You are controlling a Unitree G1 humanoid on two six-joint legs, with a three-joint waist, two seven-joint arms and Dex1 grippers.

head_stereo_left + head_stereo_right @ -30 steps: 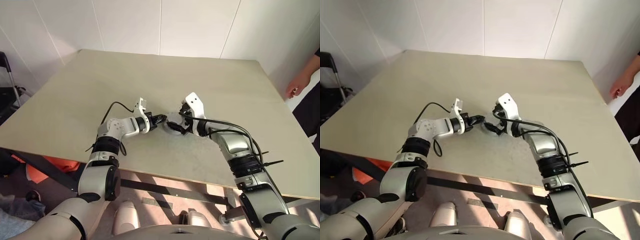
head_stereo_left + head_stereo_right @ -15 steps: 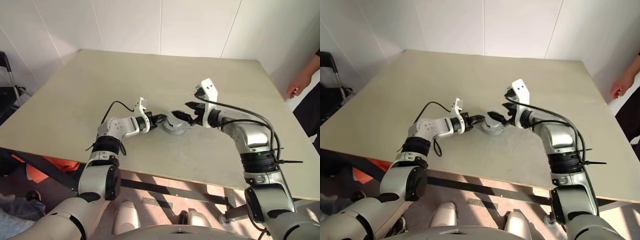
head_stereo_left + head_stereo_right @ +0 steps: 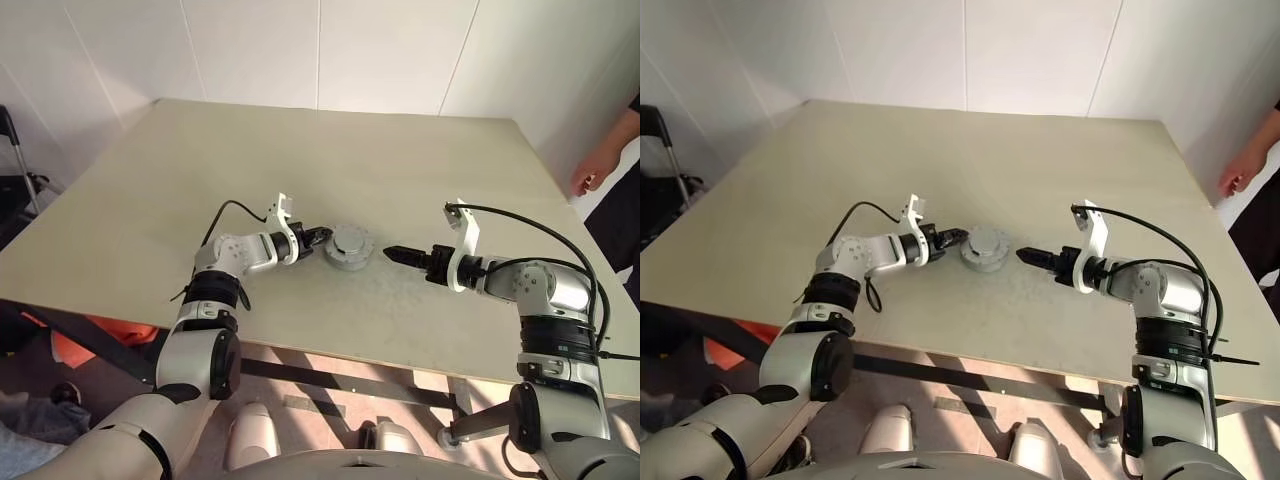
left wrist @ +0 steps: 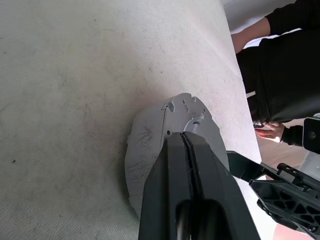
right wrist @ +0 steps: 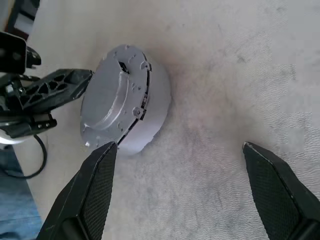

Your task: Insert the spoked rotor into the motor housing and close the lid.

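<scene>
The silvery-grey lid (image 5: 114, 92) lies flat on top of the round motor housing (image 5: 152, 112), which stands in the middle of the table (image 3: 300, 150). The spoked rotor is hidden. My left gripper (image 3: 321, 238) is shut, and its fingertips (image 4: 182, 137) rest against the left side of the housing (image 3: 349, 247). My right gripper (image 3: 391, 252) is open and holds nothing. It hovers a short way to the right of the housing, pointing at it, with its fingers (image 5: 97, 185) spread wide.
A person's hand (image 3: 590, 178) hangs beside the table's far right edge. A dark chair (image 3: 15, 150) stands off the table's left side. The table's front edge (image 3: 400, 355) runs close below both arms.
My right gripper has drawn back to the right, away from the housing, and rolled over. The lid now sits uncovered on the housing. The left gripper has not moved.
</scene>
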